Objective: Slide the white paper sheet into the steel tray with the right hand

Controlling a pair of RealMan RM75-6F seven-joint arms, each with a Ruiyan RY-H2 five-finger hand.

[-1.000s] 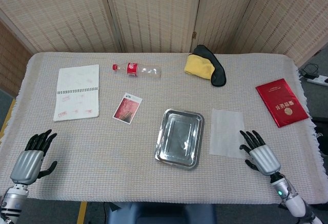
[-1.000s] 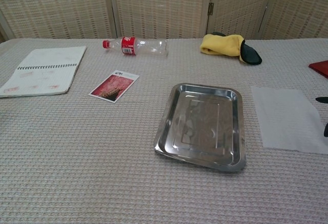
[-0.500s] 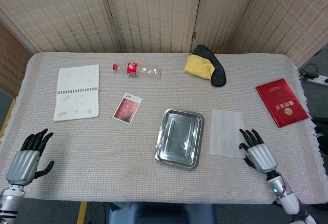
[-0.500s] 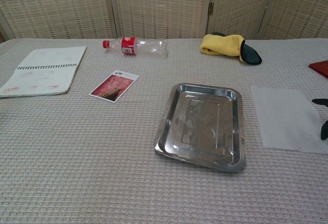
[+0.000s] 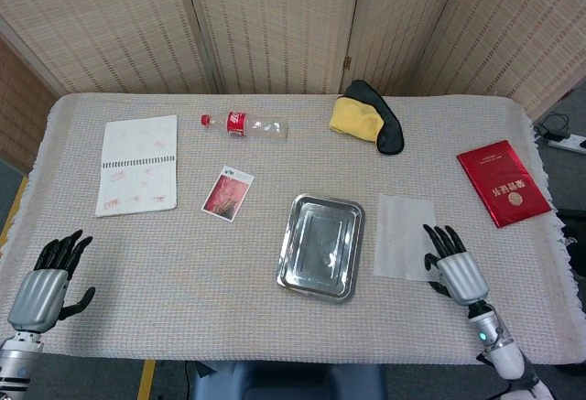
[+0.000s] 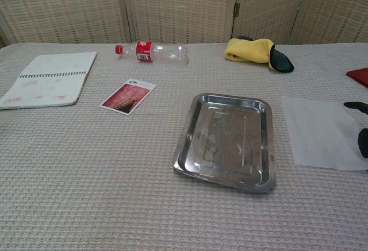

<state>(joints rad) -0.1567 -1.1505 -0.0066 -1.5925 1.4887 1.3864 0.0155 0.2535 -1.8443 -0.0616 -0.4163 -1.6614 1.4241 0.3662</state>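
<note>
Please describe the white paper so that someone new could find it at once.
Find the steel tray in the middle of the table. The paper lies flat just right of it, beside the right robot hand. It is the only plain white, blank sheet.

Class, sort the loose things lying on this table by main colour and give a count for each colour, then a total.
White: 2, paper sheet, notebook
Red: 2, booklet, picture card
Yellow: 1, cloth
Black: 1, pouch
Silver: 1, steel tray
Clear: 1, bottle
Total: 8
</note>
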